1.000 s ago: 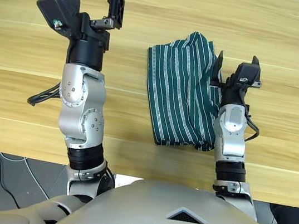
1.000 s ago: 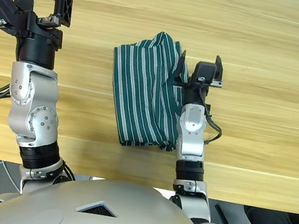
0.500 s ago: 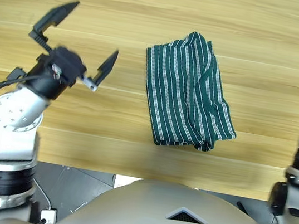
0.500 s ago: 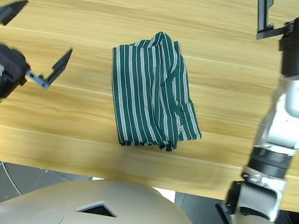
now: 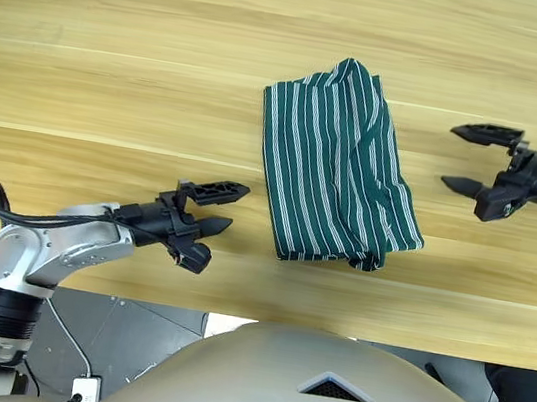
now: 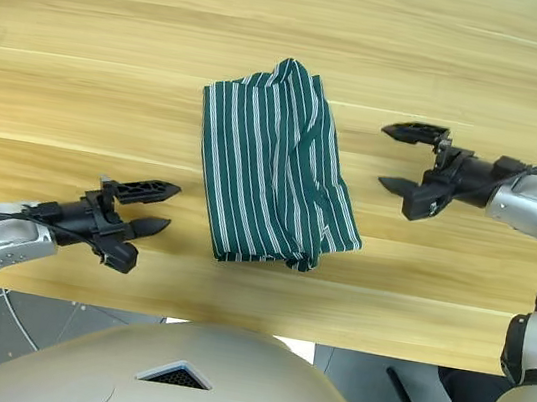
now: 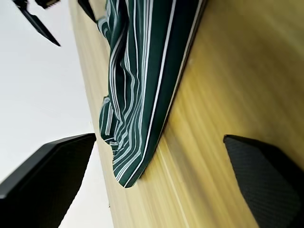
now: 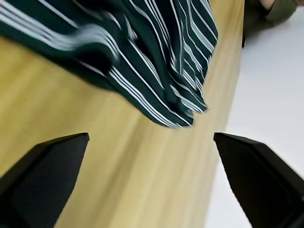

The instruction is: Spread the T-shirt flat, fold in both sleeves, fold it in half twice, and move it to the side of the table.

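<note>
Looks mostly done, judging by the T-shirt [image 5: 335,160]: a compact, slightly rumpled striped bundle resting mid-table, toward the near edge of the table [image 5: 118,57]. Holds nothing in the left gripper [image 5: 237,206], fingers spread wide, low over the table's near-left part. Likewise with the right gripper [image 5: 448,155]: wide apart, empty, over the table's right part. Seems left only to shift the bundle to the table's side, perhaps after tidying its near corner.

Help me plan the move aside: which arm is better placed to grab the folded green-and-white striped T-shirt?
Left, likely. The left gripper, open, points at the folded green-and-white striped T-shirt with a smaller gap of wooden table than the open right gripper has.
</note>
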